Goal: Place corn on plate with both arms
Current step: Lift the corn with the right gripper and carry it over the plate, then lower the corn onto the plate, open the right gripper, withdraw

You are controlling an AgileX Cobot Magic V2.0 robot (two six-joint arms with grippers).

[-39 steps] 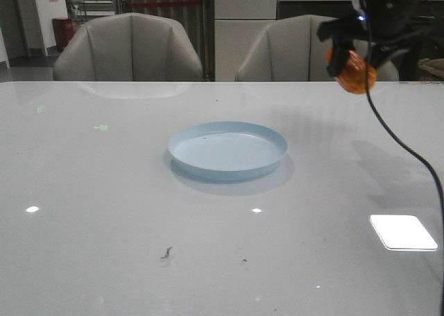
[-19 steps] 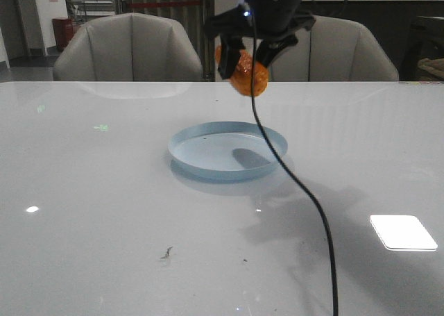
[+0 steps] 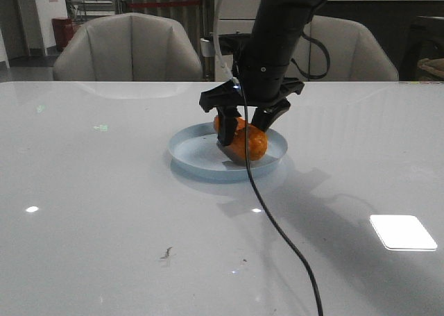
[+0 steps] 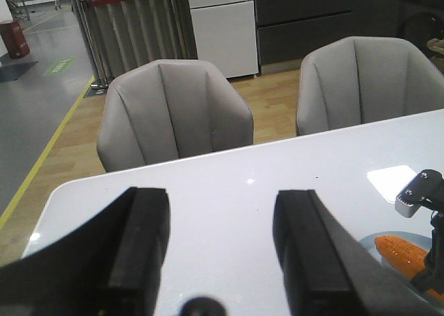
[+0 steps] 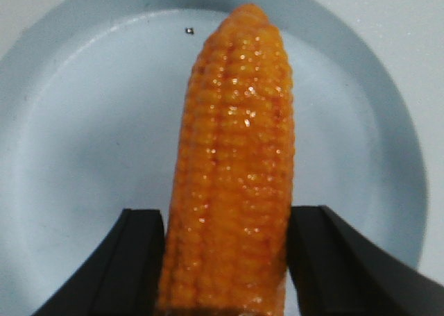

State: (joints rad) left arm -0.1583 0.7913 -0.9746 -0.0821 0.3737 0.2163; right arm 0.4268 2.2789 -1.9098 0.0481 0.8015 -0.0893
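The corn (image 3: pixel 241 139) is clamped at one end by the right gripper (image 3: pixel 243 137), its long axis pointed out over the plate (image 3: pixel 186 154), low inside the rim.

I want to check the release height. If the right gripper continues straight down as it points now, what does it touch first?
The plate. The right gripper holds the corn just over or on it, so the corn likely meets the plate first.

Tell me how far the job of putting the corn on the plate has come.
Nearly done. The corn is down over the plate, between the right hand's fingers. The left hand is open, holding nothing. Left: open the right hand and lift away.
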